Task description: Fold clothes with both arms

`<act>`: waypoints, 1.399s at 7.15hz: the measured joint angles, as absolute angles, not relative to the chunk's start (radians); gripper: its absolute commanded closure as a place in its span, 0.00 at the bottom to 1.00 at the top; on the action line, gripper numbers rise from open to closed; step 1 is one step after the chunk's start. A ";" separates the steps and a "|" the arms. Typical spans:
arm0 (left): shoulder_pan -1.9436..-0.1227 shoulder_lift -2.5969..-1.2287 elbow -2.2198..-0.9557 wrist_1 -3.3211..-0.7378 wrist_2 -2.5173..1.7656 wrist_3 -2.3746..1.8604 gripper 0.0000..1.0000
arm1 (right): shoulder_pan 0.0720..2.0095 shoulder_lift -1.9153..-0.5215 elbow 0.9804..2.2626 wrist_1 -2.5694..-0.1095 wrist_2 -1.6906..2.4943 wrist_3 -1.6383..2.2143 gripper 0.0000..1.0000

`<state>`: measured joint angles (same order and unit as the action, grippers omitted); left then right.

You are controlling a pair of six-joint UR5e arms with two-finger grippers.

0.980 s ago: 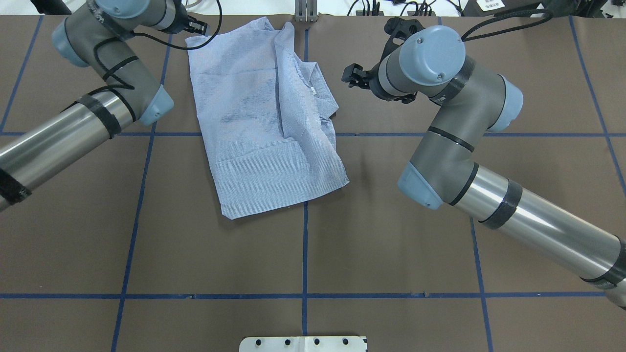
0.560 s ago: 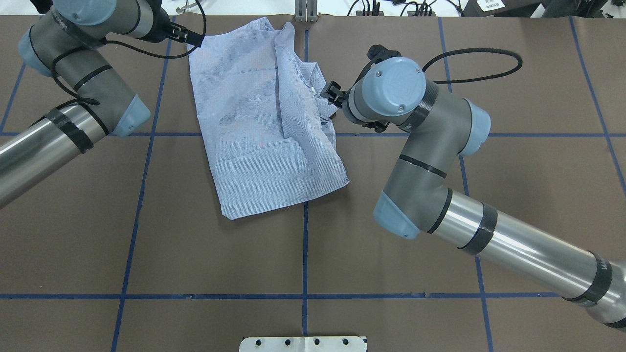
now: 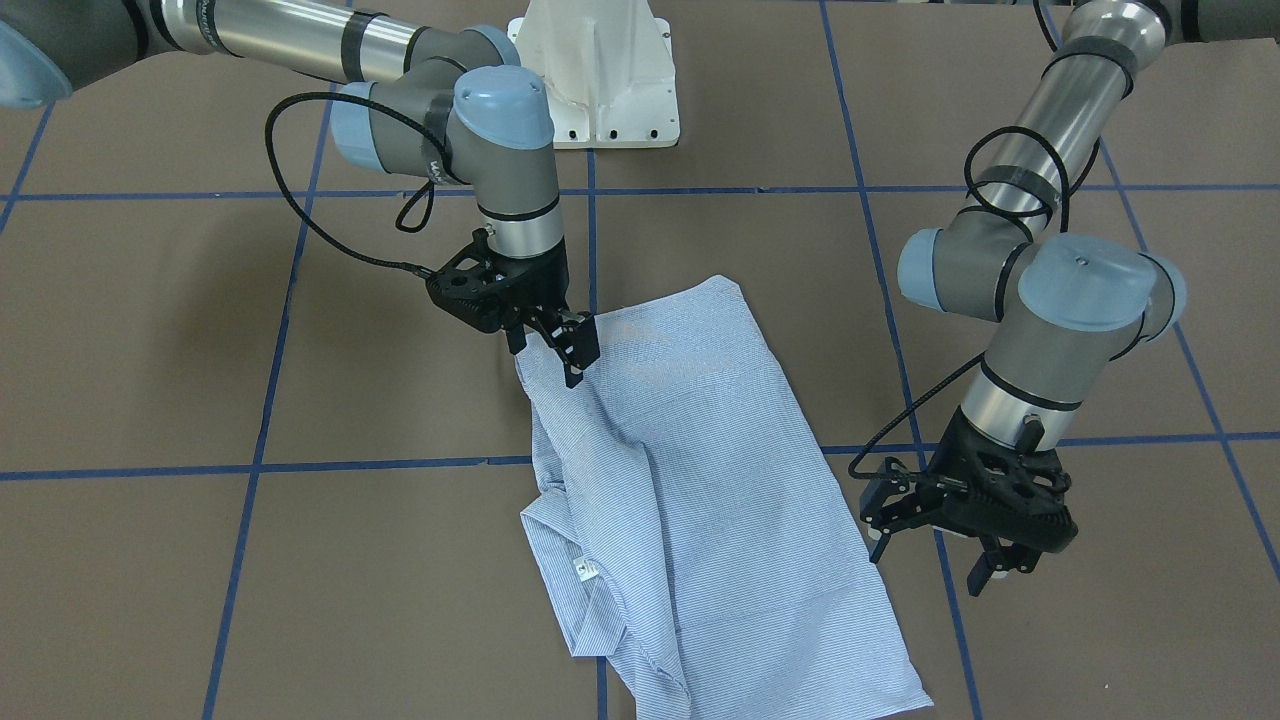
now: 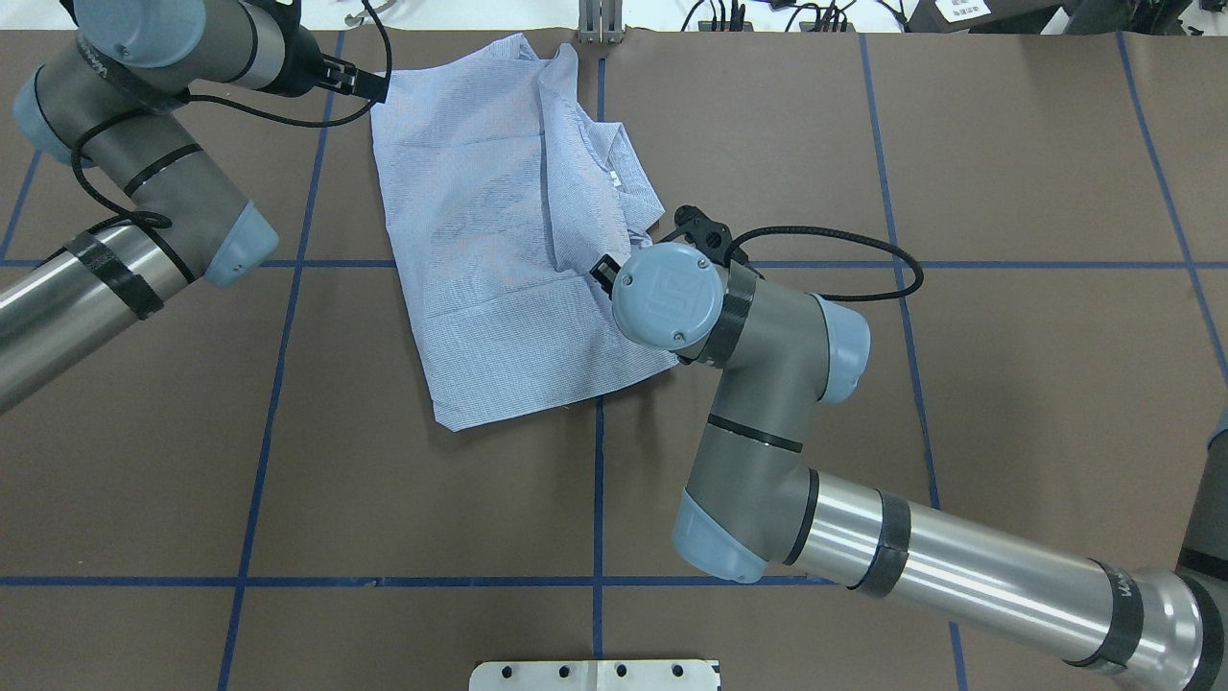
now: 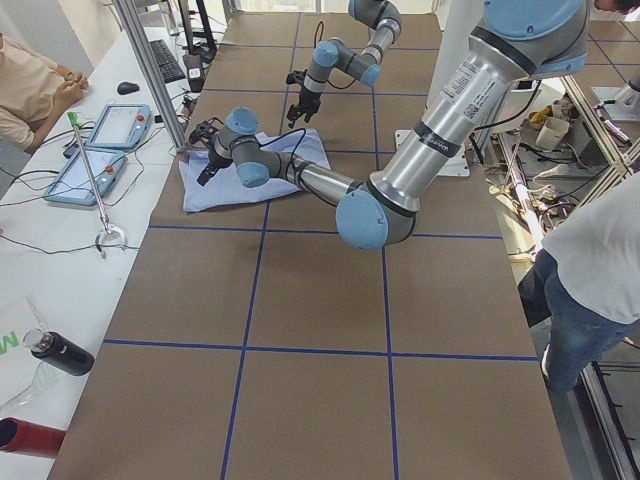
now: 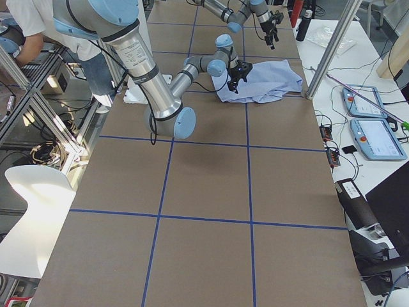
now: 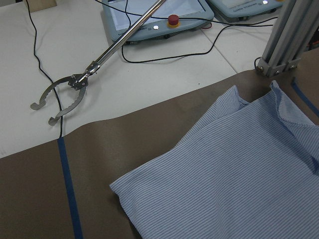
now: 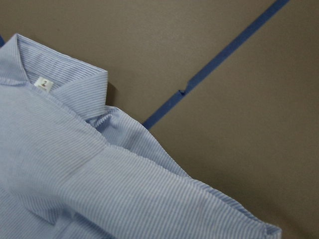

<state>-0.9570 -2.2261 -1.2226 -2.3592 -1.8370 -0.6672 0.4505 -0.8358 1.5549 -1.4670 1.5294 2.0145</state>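
The light blue striped shirt [image 4: 489,240] lies partly folded on the brown table, collar and white neck label [image 8: 44,83] toward its right side. My right gripper [image 3: 550,350] hovers open just over the shirt's [image 3: 690,480] right edge, near the hem end; in the overhead view it is mostly hidden beneath its own wrist. My left gripper [image 3: 930,565] stands open beside the shirt's far left corner, a small gap from the cloth, and shows at that corner [image 4: 380,84] from above. Neither wrist view shows fingers; the left one looks at that corner [image 7: 119,186].
The white pedestal base [image 3: 595,70] sits at the robot's side of the table. A metal post [image 7: 289,40] stands at the far edge by the shirt. Beyond it lie a metal grabber tool [image 7: 65,94] and control pendants [image 7: 154,20]. People [image 5: 30,80] are at the table's ends.
My right arm swung in from the shirt's right side and came over its right edge, closer to the robot. The left arm's elbow drew back leftward; its gripper stayed at the far corner. The shirt lies unchanged.
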 measured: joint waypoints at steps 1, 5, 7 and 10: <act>-0.952 -2.224 -1.226 -2.359 -1.837 -0.676 0.00 | 0.429 -0.836 1.554 -1.501 1.510 2.031 0.06; -0.944 -2.218 -1.228 -2.360 -1.838 -0.681 0.00 | 0.400 -0.827 1.540 -1.515 1.445 2.034 0.06; -0.942 -2.217 -1.228 -2.361 -1.838 -0.680 0.00 | 0.398 -0.826 1.515 -1.496 1.421 2.027 0.06; -0.942 -2.216 -1.228 -2.361 -1.838 -0.680 0.00 | 0.395 -0.815 1.476 -1.483 1.403 2.021 0.18</act>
